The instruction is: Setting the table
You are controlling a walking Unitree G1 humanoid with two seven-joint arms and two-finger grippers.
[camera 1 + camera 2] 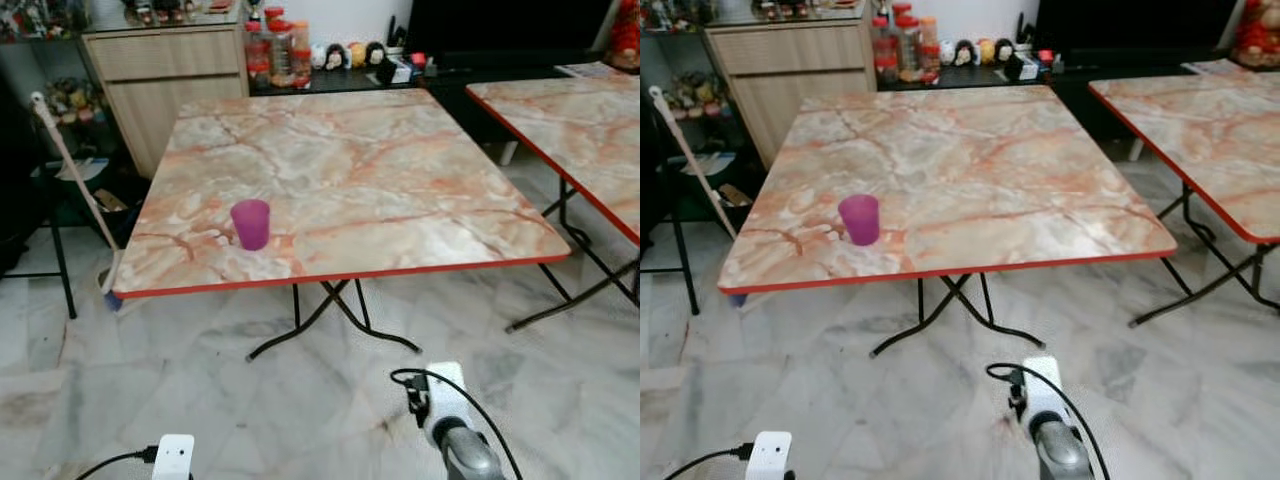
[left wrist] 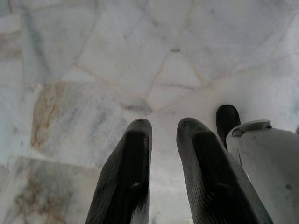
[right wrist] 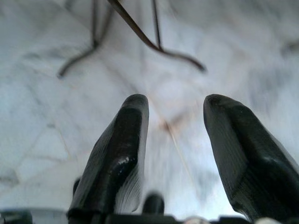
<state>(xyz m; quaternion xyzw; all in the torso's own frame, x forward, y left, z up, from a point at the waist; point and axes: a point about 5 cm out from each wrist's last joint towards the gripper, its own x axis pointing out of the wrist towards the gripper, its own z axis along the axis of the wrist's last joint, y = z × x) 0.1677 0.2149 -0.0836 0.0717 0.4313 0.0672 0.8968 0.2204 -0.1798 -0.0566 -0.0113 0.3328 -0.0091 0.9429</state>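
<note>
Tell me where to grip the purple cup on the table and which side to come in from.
Grip the purple cup across its side wall, about mid-height, one finger on each side. It stands upright and open-topped near the table's front edge on the robot's left, with bare tabletop around it, so a level approach from the front edge looks simplest. The left gripper, open and empty, is probably the nearer one.

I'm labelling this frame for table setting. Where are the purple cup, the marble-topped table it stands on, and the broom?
purple cup (image 1: 251, 223): left eye view, on its side wall.
marble-topped table (image 1: 380, 170): left eye view, on bare tabletop.
broom (image 1: 75, 175): left eye view, on its handle.
</note>
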